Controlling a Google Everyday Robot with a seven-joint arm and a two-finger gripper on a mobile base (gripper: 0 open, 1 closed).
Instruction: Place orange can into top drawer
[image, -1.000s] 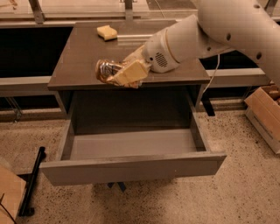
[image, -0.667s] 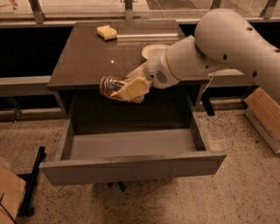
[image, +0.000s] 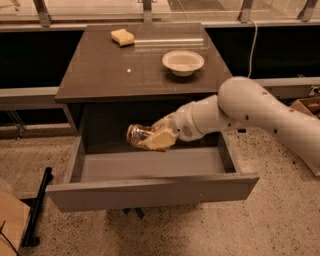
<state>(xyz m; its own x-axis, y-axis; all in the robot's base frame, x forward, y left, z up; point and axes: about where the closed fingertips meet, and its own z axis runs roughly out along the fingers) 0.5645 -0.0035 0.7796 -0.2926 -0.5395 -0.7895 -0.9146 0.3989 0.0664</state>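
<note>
Gripping the orange can (image: 137, 135), the gripper (image: 159, 138) hangs within the pulled-out top drawer (image: 150, 192), well clear of its far wall and about midway across. Its fingers are clamped on the can's right end, and the can lies on its side, jutting left from them. Whether the can touches the drawer floor cannot be told. The white arm (image: 250, 107) reaches in from the right. On the cabinet top (image: 105, 75) a white bowl (image: 183, 62) stands right of centre, and a yellow sponge (image: 122, 36) lies at the far left.
</note>
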